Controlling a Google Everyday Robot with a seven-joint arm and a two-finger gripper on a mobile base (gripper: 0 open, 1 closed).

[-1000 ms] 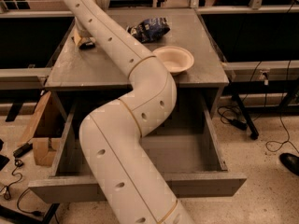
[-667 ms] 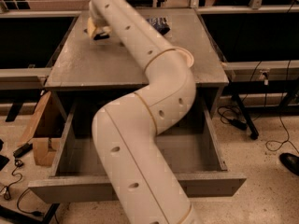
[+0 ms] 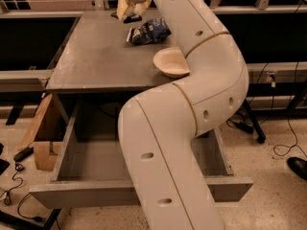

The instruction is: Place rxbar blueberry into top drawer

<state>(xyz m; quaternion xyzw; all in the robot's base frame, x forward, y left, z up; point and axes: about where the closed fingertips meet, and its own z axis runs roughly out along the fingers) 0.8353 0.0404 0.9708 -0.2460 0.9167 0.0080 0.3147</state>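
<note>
My gripper (image 3: 129, 13) is at the far edge of the grey tabletop (image 3: 96, 56), well above its surface. Its pale fingers are shut on a small dark flat bar, the rxbar blueberry (image 3: 127, 19), which sticks out below the fingertips. The top drawer (image 3: 72, 195) stands pulled wide open below the table's front edge. Its grey inside (image 3: 91, 159) shows on the left. My arm crosses over the drawer's middle and right and hides those parts and the knob.
A puffy blue-and-white snack bag (image 3: 148, 31) lies right of the gripper. A pale bowl (image 3: 169, 61) sits near the table's front, against my arm. A cardboard box (image 3: 41, 138) stands on the floor at the left. Cables and a shoe (image 3: 298, 166) lie at the right.
The gripper has moved from the table's far left to the right along the back edge, carrying the dark bar. The arm's elbow has swung to the right.
</note>
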